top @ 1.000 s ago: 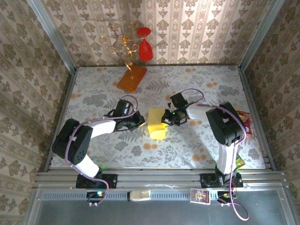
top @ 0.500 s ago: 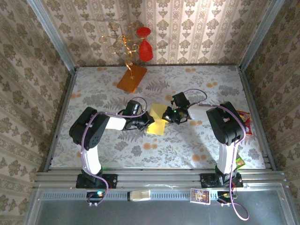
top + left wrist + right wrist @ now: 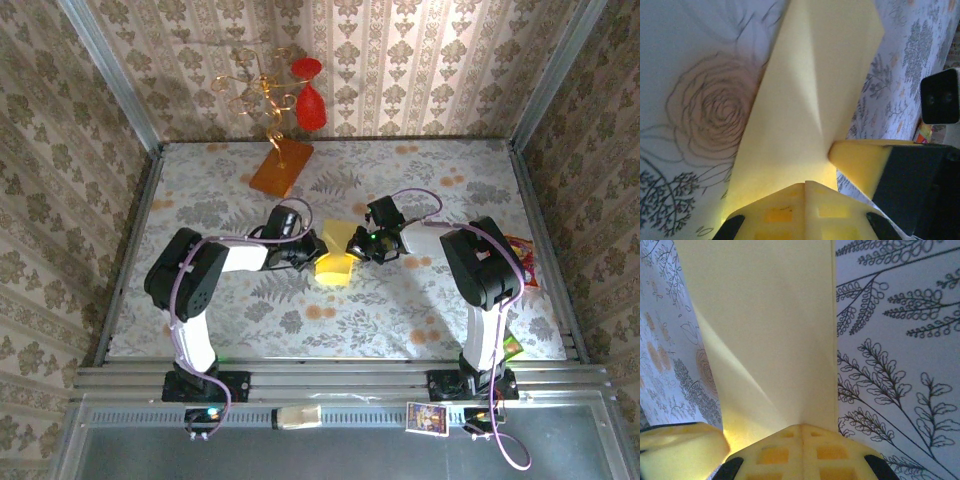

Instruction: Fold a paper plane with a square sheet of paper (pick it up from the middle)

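Your surface (image 3: 420,300) carries the job at its middle, with the slab (image 3: 281,166) well apart at the far side. The left arm (image 3: 185,280) lies low, elbow out left, forearm reaching right. The right arm (image 3: 480,265) stands taller and bends left, so both wrists meet at the centre. Between them sits the paper (image 3: 335,262), creased into a smaller, ridged shape, not yet a dart. The left pincer (image 3: 308,247) is clamped together on its left side and the right pincer (image 3: 357,243) on its right side, tips near each other. You look to be mid-fold, setting a centre crease. Next, both sides should let go of the paper together, then flatten the fold squarely; a skewed pull could twist it.
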You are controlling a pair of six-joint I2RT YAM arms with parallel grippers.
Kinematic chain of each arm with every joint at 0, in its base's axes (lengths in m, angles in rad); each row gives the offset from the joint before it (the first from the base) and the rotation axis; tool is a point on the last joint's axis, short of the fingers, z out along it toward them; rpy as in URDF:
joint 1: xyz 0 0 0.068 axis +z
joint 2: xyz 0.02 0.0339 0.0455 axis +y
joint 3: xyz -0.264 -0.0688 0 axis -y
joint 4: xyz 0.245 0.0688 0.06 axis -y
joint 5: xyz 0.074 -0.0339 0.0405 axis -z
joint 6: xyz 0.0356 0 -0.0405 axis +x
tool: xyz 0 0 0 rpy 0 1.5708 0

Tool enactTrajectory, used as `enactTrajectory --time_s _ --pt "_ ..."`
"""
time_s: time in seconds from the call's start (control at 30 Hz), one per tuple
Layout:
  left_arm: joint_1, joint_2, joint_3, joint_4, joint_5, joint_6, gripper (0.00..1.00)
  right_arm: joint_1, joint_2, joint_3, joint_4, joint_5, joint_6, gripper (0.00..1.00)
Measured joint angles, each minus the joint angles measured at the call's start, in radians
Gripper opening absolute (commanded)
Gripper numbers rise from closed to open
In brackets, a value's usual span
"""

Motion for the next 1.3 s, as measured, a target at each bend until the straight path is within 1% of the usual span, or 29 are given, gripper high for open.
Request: enactTrajectory --time_s 0.23,0.4,0.5,0.7,0.8,0.9,1.0,1.07,1.17,1.3 --pt "-0.006 0.021 0.085 -0.074 -0.023 0.064 0.00 -0.002 0.006 0.008 -0.001 0.000 -0.003 0.05" --pt "-0.024 0.051 0.093 -0.100 -0.043 0.081 0.00 -0.002 0.007 0.008 -0.001 0.000 -0.003 0.05" --pt "-0.020 0.051 0.062 -0.096 -0.053 0.080 0.00 -0.002 0.009 0.011 -0.002 0.000 -0.003 0.05" --pt "-0.002 0.011 -0.048 0.020 -0.051 0.060 0.00 -0.002 0.012 0.014 -0.001 0.000 -0.010 0.05" --pt "0.017 -0.044 -0.106 0.005 -0.062 0.060 0.00 -0.002 0.013 0.015 -0.002 0.000 -0.018 0.05" --pt "0.019 -0.098 -0.120 -0.073 -0.092 0.080 0.00 -0.002 0.013 0.015 -0.002 0.000 -0.026 0.05" --pt "-0.005 -0.140 -0.102 -0.151 -0.117 0.108 0.00 -0.002 0.013 0.015 -0.002 0.000 -0.026 0.05" --pt "-0.034 -0.153 -0.075 -0.171 -0.125 0.116 0.00 -0.002 0.013 0.015 -0.002 0.000 -0.027 0.05" --pt "-0.068 -0.147 -0.031 -0.168 -0.124 0.119 0.00 -0.002 0.013 0.015 -0.002 0.000 -0.027 0.05" --pt "-0.077 -0.090 -0.006 -0.138 -0.118 0.114 0.00 -0.002 0.013 0.014 -0.001 0.000 -0.027 0.05"
